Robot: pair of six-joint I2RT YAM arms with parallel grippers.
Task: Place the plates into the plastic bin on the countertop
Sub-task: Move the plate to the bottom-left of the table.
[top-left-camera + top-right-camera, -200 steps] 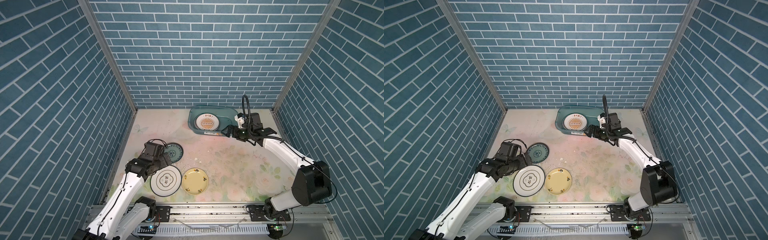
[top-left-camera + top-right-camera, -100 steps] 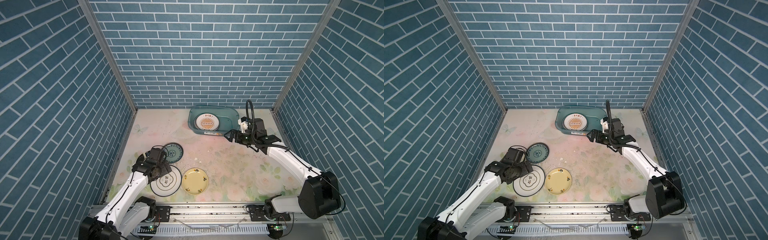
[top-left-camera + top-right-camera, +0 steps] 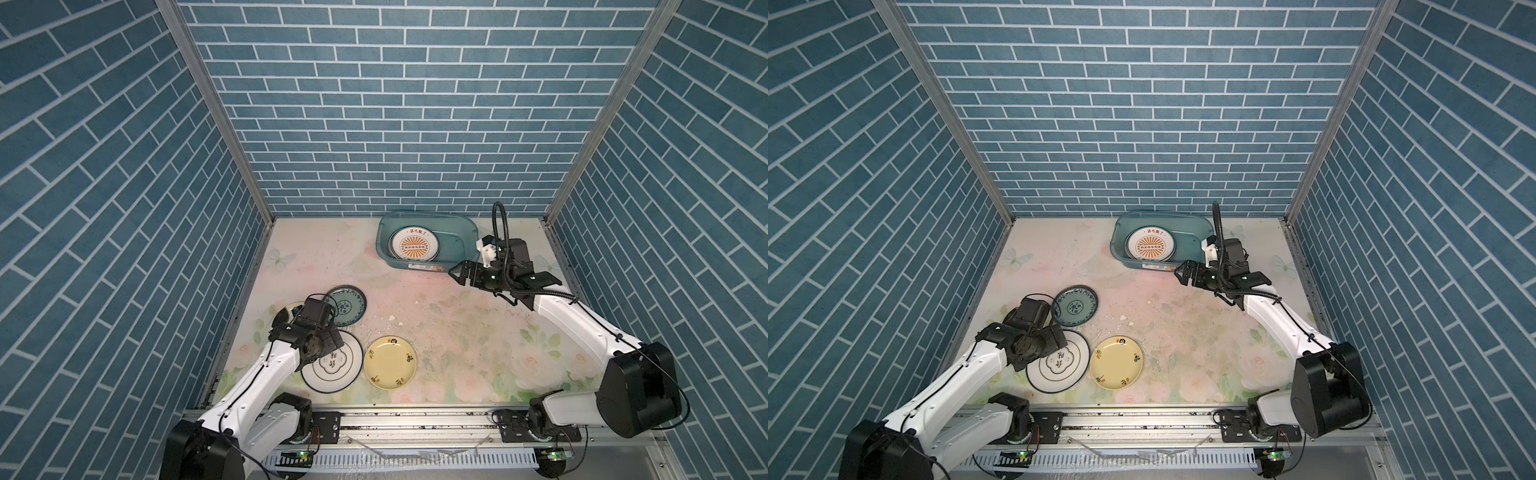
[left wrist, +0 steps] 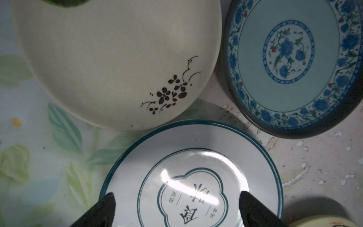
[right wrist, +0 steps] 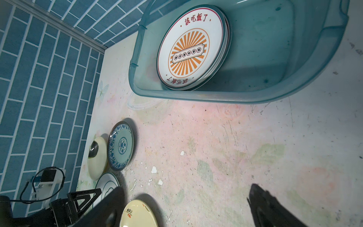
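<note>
Left gripper (image 4: 176, 194) newly above white plate (image 4: 196, 137)

Four loose plates (image 3: 390, 363); one stack (image 3: 414, 245); one bin (image 3: 456, 244)

Blue brick-print walls (image 3: 395, 104) on 3 sides, alum. corner posts (image 3: 216, 112), metal rail (image 3: 415, 419) at front

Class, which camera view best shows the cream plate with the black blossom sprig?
The left wrist view: the cream plate looms large, sprig sharp. In a top view the left arm covers most of it. The right wrist view shows it small.
</note>
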